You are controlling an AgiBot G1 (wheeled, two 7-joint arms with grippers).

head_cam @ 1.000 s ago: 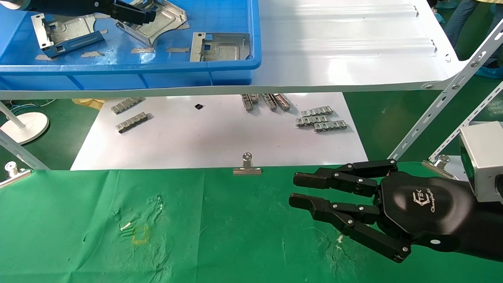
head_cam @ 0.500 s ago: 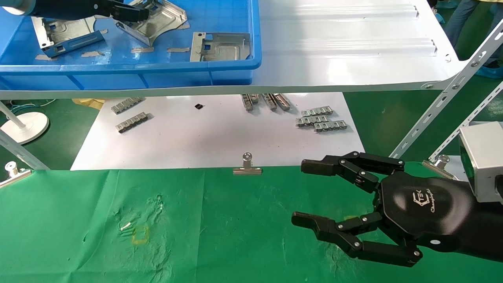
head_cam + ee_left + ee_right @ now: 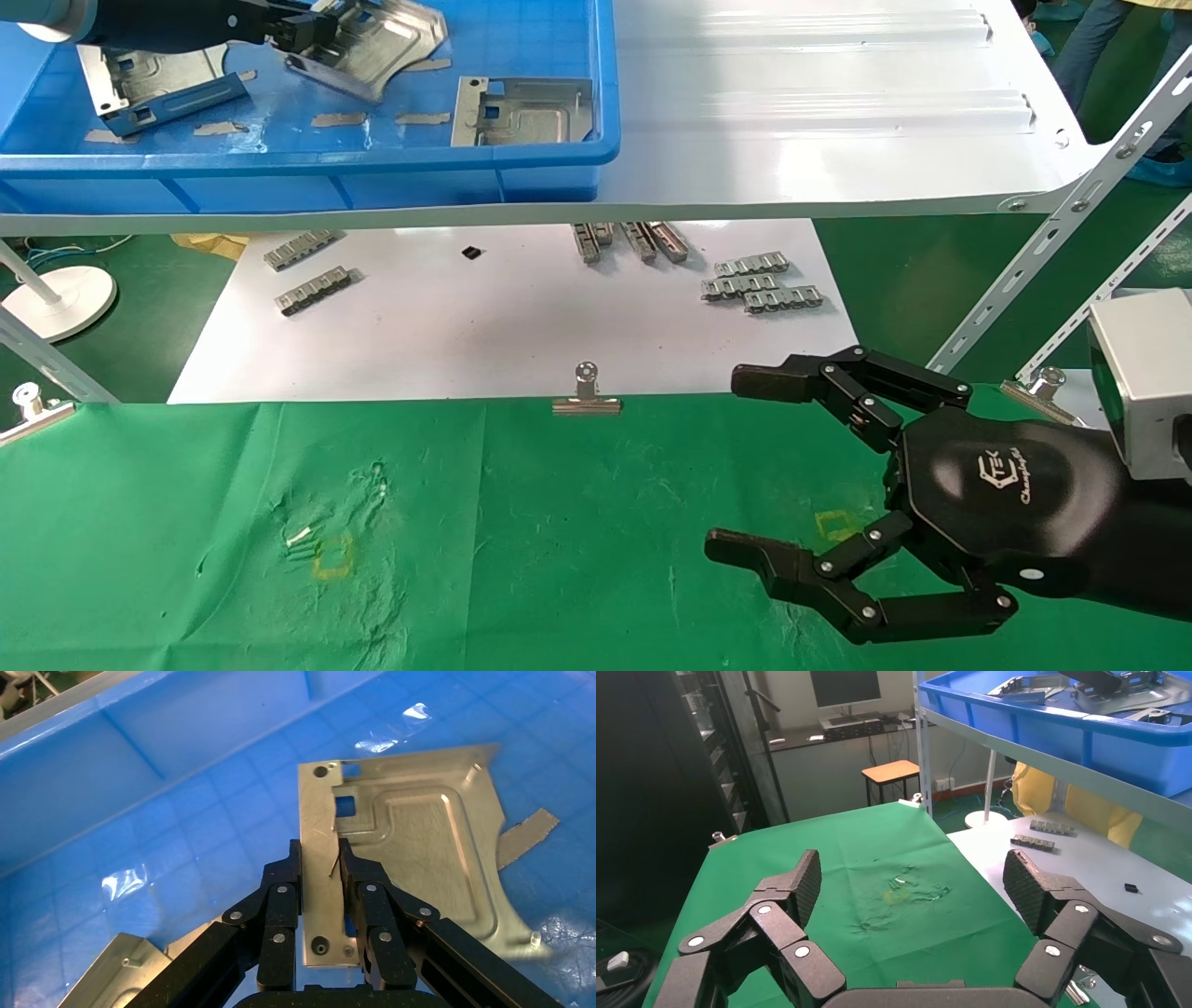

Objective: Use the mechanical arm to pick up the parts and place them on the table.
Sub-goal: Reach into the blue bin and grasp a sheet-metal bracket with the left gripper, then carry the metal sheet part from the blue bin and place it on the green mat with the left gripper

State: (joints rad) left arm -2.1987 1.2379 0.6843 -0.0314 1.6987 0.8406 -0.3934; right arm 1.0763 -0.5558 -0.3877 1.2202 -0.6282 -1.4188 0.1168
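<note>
The left gripper (image 3: 296, 33) is inside the blue bin (image 3: 521, 154) on the white shelf (image 3: 838, 112), its black fingers (image 3: 281, 903) pinched together on the folded edge of one part (image 3: 415, 853). In the left wrist view the flange stands between the two fingertip pairs, with the bracket's flat body stretching away over the bin floor. Compared with a second ago, this part (image 3: 372, 42) has tilted: its near edge now sits clear of the bin floor, and the part has shifted slightly toward the bin's right side. Two more parts lie in the bin, one (image 3: 154, 79) under the left arm and one (image 3: 521, 112) flat near the front wall; neither has shifted.

The right gripper (image 3: 736, 466) hovers low over the table (image 3: 512, 540) near its right end. Its fingers have spread wide: a second ago they lay close and nearly parallel, half a second ago they were partly parted, and now the upper pair (image 3: 838, 382) reaches toward the table's far edge while the lower pair (image 3: 801, 578) hangs well apart from it. They hold nothing. A yellow square mark (image 3: 835, 525) on the cloth now shows between them.

A binder clip (image 3: 586, 396) grips the table's far edge, and ridged strips (image 3: 759, 284) lie on the white sheet (image 3: 466, 326) beyond, all unchanged.
</note>
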